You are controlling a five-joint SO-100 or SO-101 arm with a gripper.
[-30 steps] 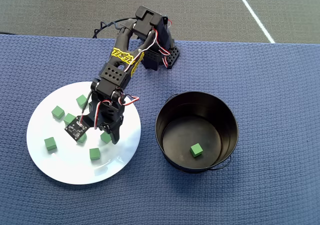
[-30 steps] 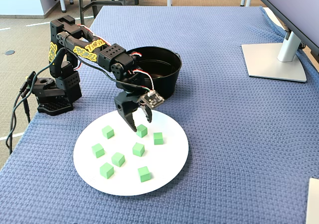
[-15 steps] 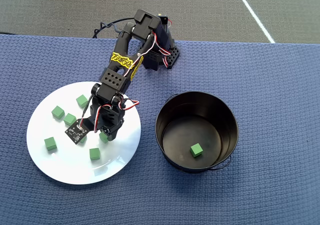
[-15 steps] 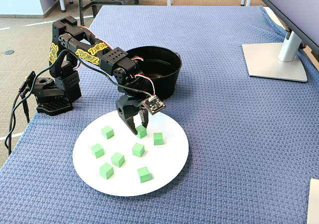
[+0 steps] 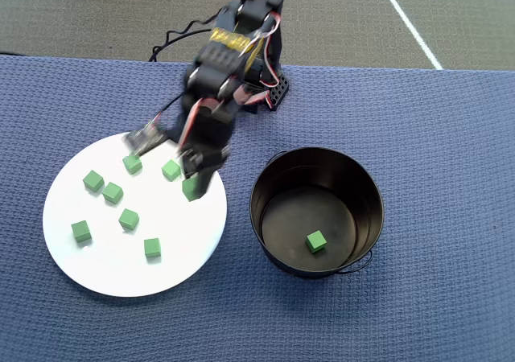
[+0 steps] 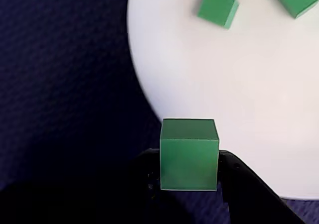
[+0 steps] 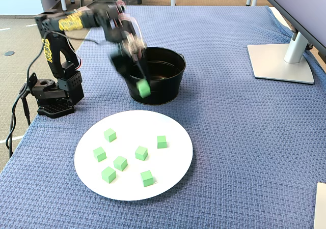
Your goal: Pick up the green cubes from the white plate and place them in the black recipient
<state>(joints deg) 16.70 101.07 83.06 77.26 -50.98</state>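
On the worktop (image 5: pixel 451 137): covered by a blue woven cloth, carrying all items listed below; grey floor beyond its far edge in the overhead view.
Monitor stand (image 7: pixel 283 61): silver base and post at the right of the fixed view, well apart from everything else.
Arm (image 5: pixel 233 48): black, with yellow markings, based at the worktop's far edge in the overhead view; reaching up and over, motion-blurred in both the overhead and fixed views.
White plate (image 5: pixel 88 269): round, glossy, lying flat to the left of the pot in the overhead view; rim near the pot but apart from it.
Black recipient (image 5: pixel 370 193): round pot with tall shiny walls, standing upright just right of the plate in the overhead view; thin wire handle at its near side.
Jaws (image 6: pixel 189 176): clamped on one green cube, a finger pressed against each side, seen plainly in the wrist view; raised off the plate.
Held cube (image 7: pixel 143 88): in the fixed view, in the air in front of the pot's near wall; in the overhead view, over the plate's right edge; in the wrist view, above the plate's rim, where white meets blue cloth.
Green cubes on plate (image 5: pixel 129 218): seven counted in the fixed view, scattered loosely and apart from one another, mostly across the plate's left half in the overhead view.
Cube in pot (image 5: pixel 315 240): single green cube lying on the flat bottom, towards the near side.
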